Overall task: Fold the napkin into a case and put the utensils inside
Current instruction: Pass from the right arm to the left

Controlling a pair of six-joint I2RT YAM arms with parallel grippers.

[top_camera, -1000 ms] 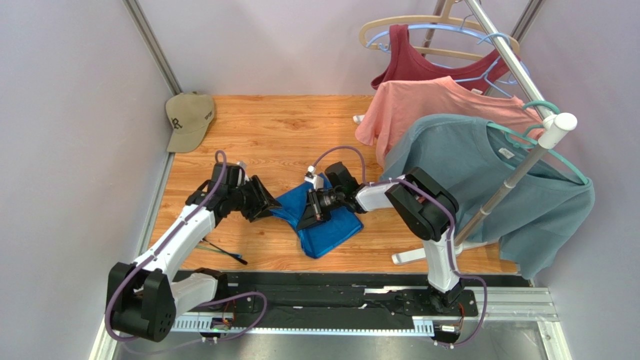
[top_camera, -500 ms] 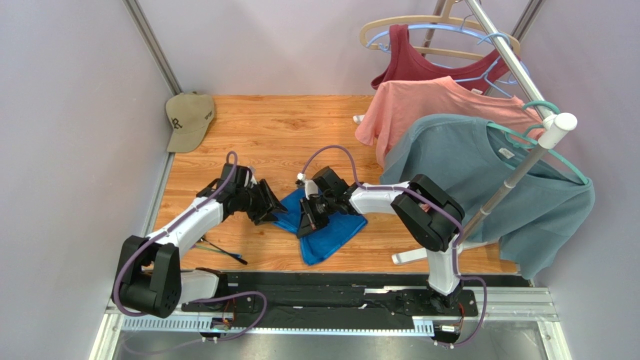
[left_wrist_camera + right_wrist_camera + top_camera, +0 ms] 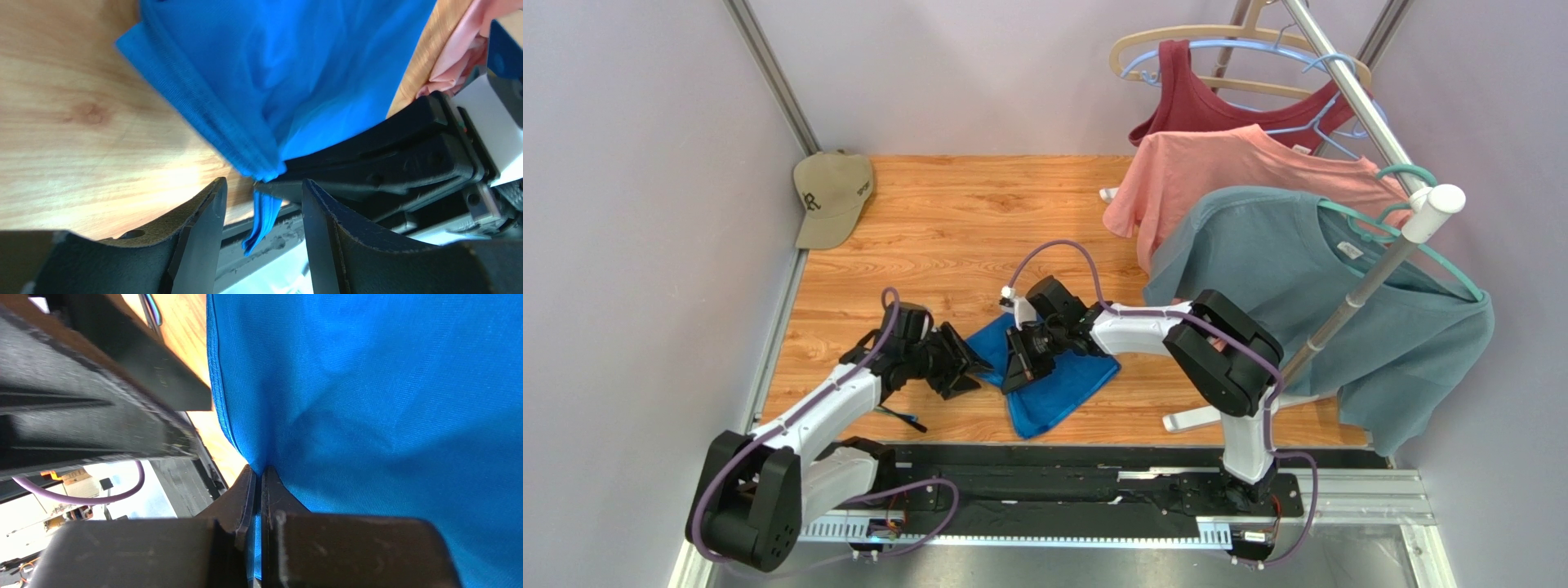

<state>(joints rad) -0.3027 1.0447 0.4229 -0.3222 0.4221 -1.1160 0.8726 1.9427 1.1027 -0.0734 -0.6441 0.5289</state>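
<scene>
The royal-blue napkin (image 3: 1057, 382) lies crumpled on the wooden table (image 3: 977, 221), partly lifted at its left edge. My right gripper (image 3: 1020, 364) is shut on that edge; the right wrist view shows the cloth (image 3: 380, 404) pinched between the closed fingers of the gripper (image 3: 259, 473). My left gripper (image 3: 962, 364) is open just left of it. In the left wrist view its fingers (image 3: 205, 233) straddle a hanging strip of the napkin (image 3: 264, 217) without touching it. The utensils (image 3: 901, 419), thin dark sticks, lie on the table under the left arm.
A tan cap (image 3: 832, 196) lies at the far left corner. A clothes rack at the right holds a maroon top, a pink shirt (image 3: 1222, 172) and a teal-grey T-shirt (image 3: 1320, 306); its white foot (image 3: 1192, 420) rests by the napkin's right.
The right gripper has dragged the napkin's edge slightly nearer. The left gripper has drawn back toward the near edge, staying just left of the cloth.
</scene>
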